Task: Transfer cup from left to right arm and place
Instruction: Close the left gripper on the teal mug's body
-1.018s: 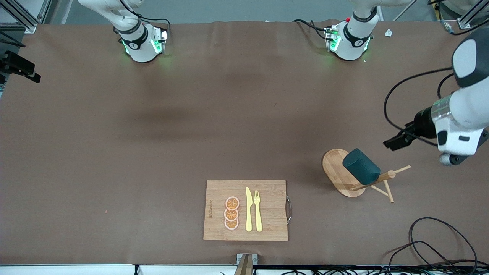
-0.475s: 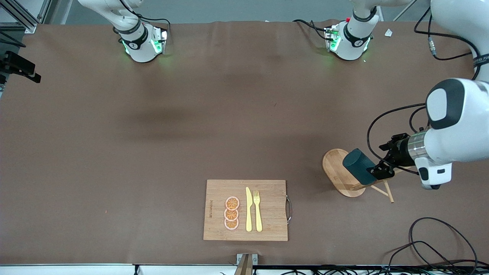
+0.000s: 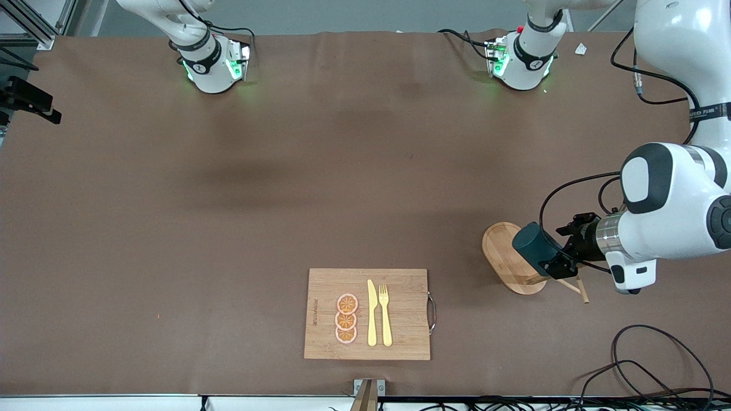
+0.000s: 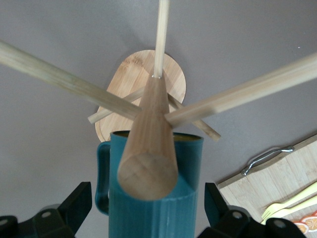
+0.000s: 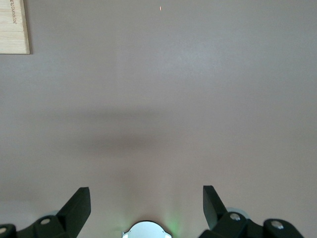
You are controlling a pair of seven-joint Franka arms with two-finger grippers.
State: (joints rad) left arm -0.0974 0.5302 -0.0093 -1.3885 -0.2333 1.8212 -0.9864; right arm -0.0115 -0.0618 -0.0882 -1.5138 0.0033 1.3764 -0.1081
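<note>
The dark teal ribbed cup point(image 3: 532, 245) hangs tilted on a wooden peg stand point(image 3: 501, 256) near the left arm's end of the table. My left gripper point(image 3: 557, 261) is open and level with the cup. In the left wrist view its fingers point(image 4: 74, 206) stand on either side of the cup point(image 4: 163, 218), with a gap on each side. The cup's handle point(image 4: 102, 178) sits between one finger and the cup's wall. The stand's thick post point(image 4: 148, 148) crosses in front of the cup. My right gripper point(image 5: 147, 198) is open and empty over bare table, at the left edge of the front view.
A wooden cutting board point(image 3: 368, 314) with a yellow knife, a fork and orange slices lies near the front edge; its handle shows in the left wrist view point(image 4: 265, 158). The stand's thin pegs point(image 3: 578, 283) stick out under my left gripper. Black cables point(image 3: 645, 365) lie at the front corner.
My left arm has swung down and in toward the stand. Its open gripper has gone from above and beside the cup to straddling it. The cup has not moved.
</note>
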